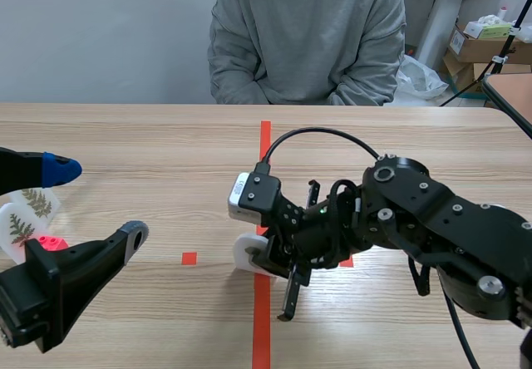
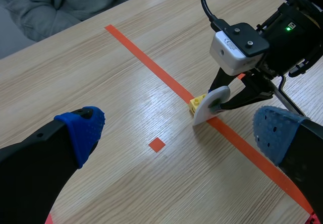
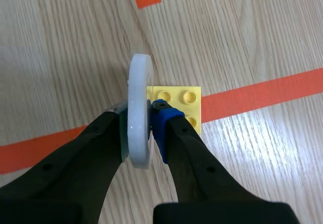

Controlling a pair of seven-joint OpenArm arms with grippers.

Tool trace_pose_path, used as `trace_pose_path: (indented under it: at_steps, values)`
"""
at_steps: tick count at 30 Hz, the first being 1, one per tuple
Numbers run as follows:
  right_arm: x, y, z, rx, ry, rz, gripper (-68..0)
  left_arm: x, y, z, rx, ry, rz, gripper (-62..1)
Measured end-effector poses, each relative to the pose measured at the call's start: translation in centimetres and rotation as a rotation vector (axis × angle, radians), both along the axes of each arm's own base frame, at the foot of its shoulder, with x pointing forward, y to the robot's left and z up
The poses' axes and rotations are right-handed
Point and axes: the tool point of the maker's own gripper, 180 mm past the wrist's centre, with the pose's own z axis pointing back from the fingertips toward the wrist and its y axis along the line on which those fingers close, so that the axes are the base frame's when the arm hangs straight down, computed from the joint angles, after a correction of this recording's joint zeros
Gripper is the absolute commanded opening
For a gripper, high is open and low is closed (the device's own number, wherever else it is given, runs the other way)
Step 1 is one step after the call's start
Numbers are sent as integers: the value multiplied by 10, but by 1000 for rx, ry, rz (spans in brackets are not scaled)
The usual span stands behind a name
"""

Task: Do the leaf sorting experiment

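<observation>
Currently the right tool (image 3: 141, 122) is closed on a white disc (image 3: 139, 108), with one finger pressed against each flat face. The disc stands upright on its edge. Its lower rim is just beside a yellow brick (image 3: 181, 100), which lies flat on the worktop (image 1: 150, 145). It cannot be told whether the disc is seated in the brick or only touches it. The brick sits on the long orange-red tape line (image 3: 262, 95) that runs down the middle of the worktop. In the scene view the right arm comes in from its own side and reaches to this line. There the right tool (image 1: 253, 257) holds the white disc (image 1: 245, 251) low over the surface.

The left tool (image 2: 179, 133) is open, with its two blue-padded fingers set wide apart and nothing between them. It hovers over the worktop well apart from the disc. A small orange-red tape square (image 2: 157, 144) lies below the gap between its fingers. From this view the white disc (image 2: 209, 105) and yellow brick (image 2: 197, 103) lie ahead of the left tool.

Beside the left tool (image 1: 98, 201) in the scene view, two leaf cards (image 1: 35, 201) stand close together at the edge of the worktop. Each is white with a printed leaf. A red brick (image 1: 52, 243) is at their base.

A person (image 1: 307, 36) in a grey hooded top sits across the worktop.
</observation>
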Motion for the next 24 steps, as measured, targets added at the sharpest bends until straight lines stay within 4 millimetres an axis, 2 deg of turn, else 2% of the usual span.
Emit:
trace_pose_path:
  at_steps: [4,9,13,15,18,24]
  values:
    - [3,2,6,41,17,-25,-576,0,0,0,0,0,0,14]
    - [17,-4,18,114,33,-104,-573,0,0,0,0,0,0,14]
    - [34,-17,29,157,37,-188,-573,0,0,0,0,0,0,14]
    - [42,-26,32,159,34,-226,-590,0,0,0,0,0,0,14]
    - [51,-37,35,168,38,-277,-667,0,0,0,0,0,0,14]
    - [64,-60,39,173,41,-364,-667,0,0,0,0,0,0,14]
